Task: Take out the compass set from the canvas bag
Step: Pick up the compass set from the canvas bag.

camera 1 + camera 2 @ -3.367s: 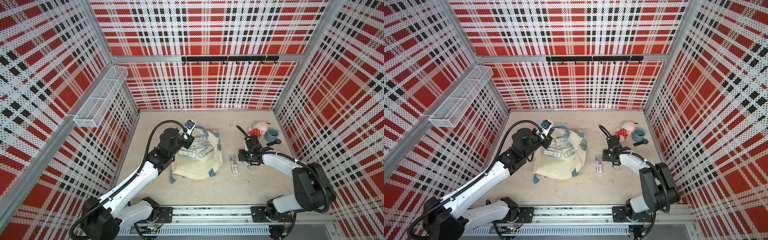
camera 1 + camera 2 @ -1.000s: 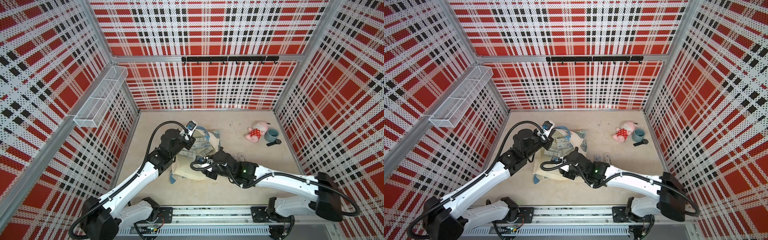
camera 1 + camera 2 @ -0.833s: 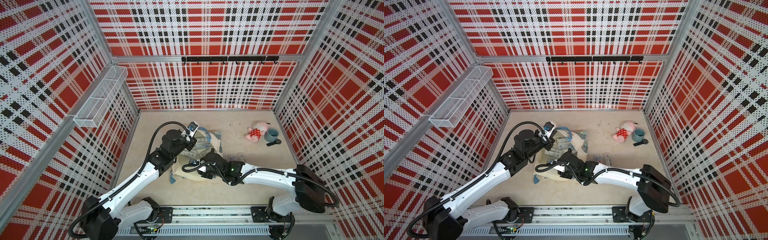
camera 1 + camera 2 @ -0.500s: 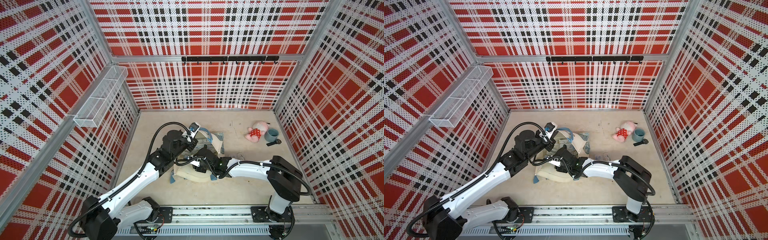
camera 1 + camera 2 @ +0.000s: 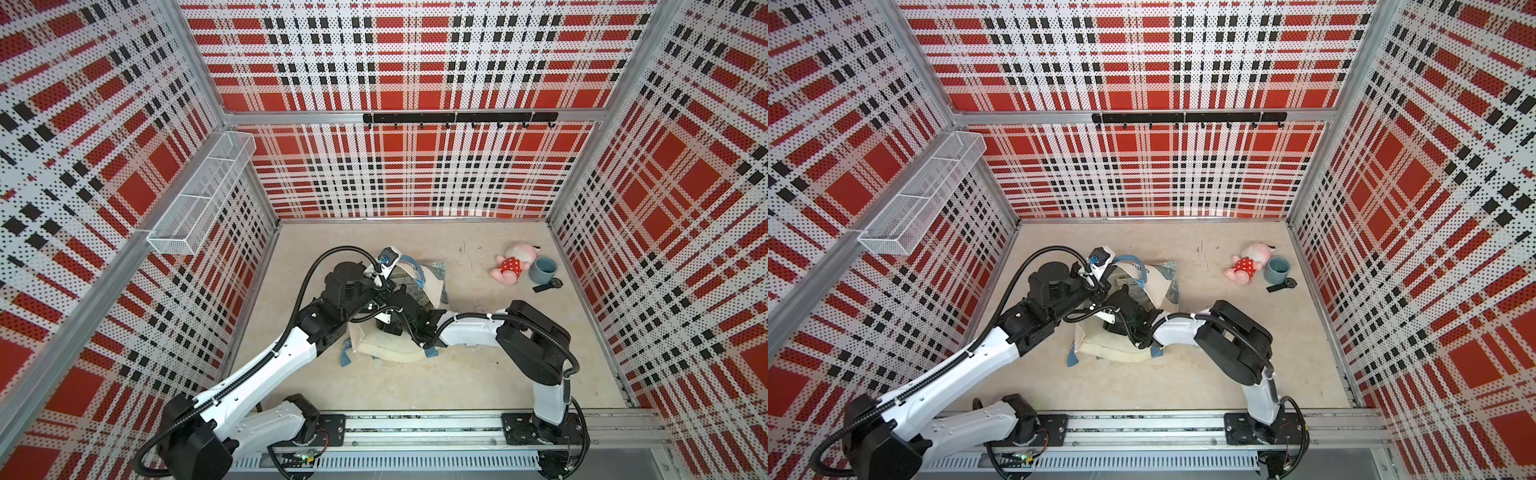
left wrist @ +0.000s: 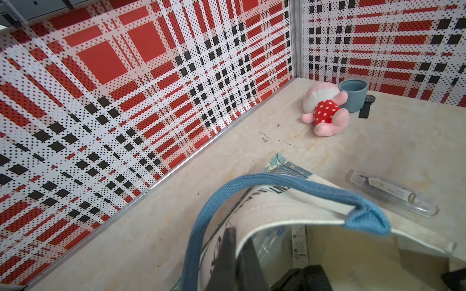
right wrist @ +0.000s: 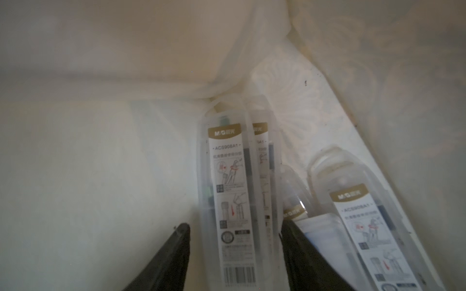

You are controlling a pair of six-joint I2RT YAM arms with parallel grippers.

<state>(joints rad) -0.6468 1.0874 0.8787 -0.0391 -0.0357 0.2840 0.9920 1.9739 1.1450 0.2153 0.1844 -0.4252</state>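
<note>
Pinches rim of cream blue-handled canvas bag (image 5: pixel 384 345), left of bench (image 5: pixel 457 374) middle, in closed left tool (image 6: pixel 237 254) — straddles clear plastic compass-set case (image 7: pixel 230 191) inside it with right tool (image 7: pixel 234 225), jaws apart.

Left fingers (image 6: pixel 227 254) together, right fingers (image 7: pixel 175 259) apart

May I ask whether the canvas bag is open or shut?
Open: the left hand holds the canvas bag rim up; the right hand is inside among compass sets.
</note>
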